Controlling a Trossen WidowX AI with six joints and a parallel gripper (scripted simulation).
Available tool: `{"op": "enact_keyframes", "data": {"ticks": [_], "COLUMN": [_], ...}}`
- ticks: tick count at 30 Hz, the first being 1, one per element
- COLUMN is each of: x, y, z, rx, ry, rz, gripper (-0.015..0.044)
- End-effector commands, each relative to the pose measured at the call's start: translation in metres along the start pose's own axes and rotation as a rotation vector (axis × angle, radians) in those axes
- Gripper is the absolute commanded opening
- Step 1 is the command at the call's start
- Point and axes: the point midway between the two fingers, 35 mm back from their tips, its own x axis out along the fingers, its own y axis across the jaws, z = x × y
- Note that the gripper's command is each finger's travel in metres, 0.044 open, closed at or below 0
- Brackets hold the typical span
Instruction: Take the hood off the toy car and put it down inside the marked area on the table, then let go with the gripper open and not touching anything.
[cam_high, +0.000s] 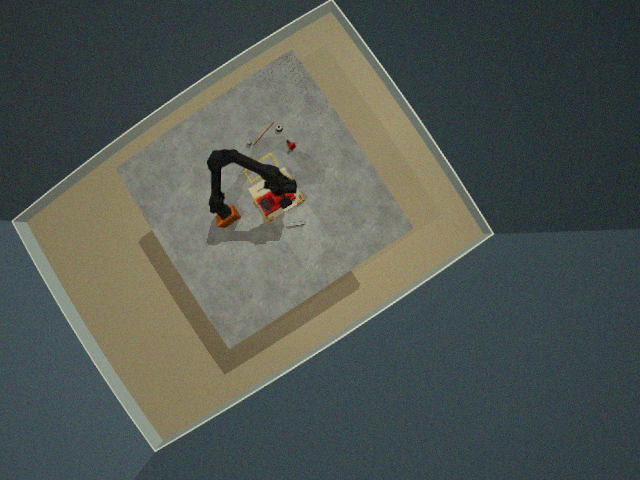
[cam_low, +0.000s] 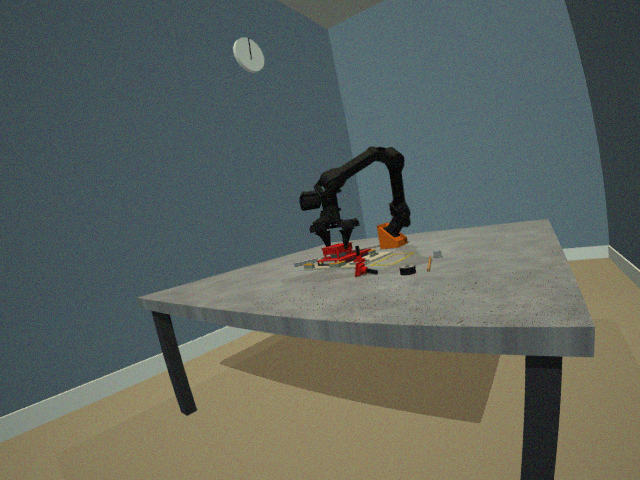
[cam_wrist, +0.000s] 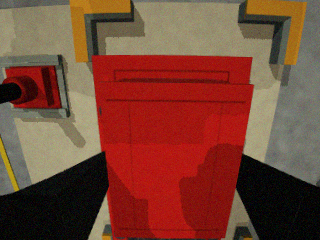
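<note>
W/ fingers closed on it, hood (cam_low: 337, 251) (cam_wrist: 175, 145) btwn.

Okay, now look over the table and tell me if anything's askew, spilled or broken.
Nothing stands out: I see no spill or breakage. The red hood is between the gripper's fingers, as the job requires. The small loose parts are too small to judge for damage.

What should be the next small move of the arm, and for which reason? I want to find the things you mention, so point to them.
I would probably raise the pincer (cam_low: 337, 244) (cam_wrist: 171, 157) a little, straight up, before going sideways. It is closed on the red hood (cam_low: 337, 250) (cam_wrist: 173, 125), with one finger at each side, and the hood is low above the toy car (cam_high: 265, 207) (cam_low: 330, 261). The marked area (cam_high: 261, 167) (cam_low: 393, 258) lies off to one side.
</note>
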Motion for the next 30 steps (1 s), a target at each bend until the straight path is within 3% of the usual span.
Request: {"op": "enact_keyframes", "data": {"ticks": [1,13,24,30], "x": [-0.004,-0.013,-0.056,-0.051], "y": [0.000,0.000,0.000,0.021], "z": [0.002,0.002,0.001,0.004], "rx": [-0.008,-0.008,-0.007,0.002], "ry": [-0.001,-0.001,-0.001,-0.004], "rz": [-0.005,-0.005,-0.006,-0.008], "gripper": [0.0000,0.0000,0.0000,0.0000]}}
